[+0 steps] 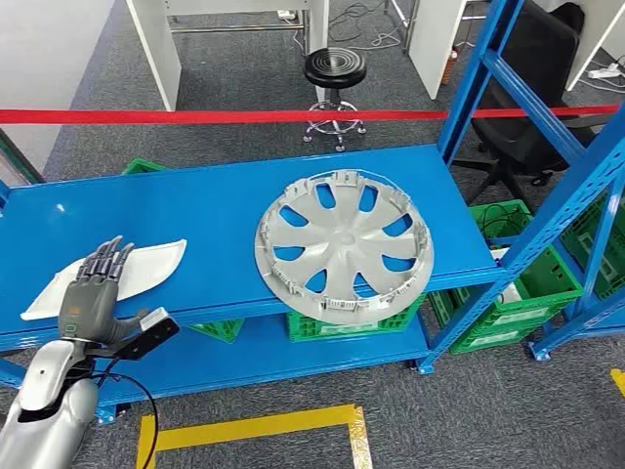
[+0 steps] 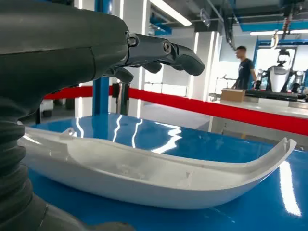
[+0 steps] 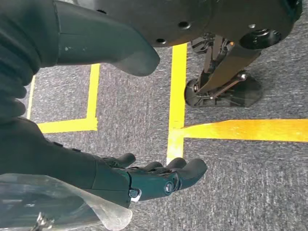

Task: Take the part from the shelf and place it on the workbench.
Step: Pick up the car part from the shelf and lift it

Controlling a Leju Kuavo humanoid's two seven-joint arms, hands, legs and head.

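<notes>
A white curved trim part lies at the left end of the blue shelf. My left hand hovers over the part's near end with straight, spread fingers and grips nothing. In the left wrist view the fingers reach out above the part with a clear gap between them. A silver wheel cover lies flat on the shelf's right half, overhanging the front edge. My right hand hangs above the grey floor, fingers extended and empty.
Green crates sit under and right of the shelf. Blue rack uprights rise at the right. A red barrier tape runs behind the shelf, with a black stool beyond. Yellow floor tape marks the carpet. A person stands far off.
</notes>
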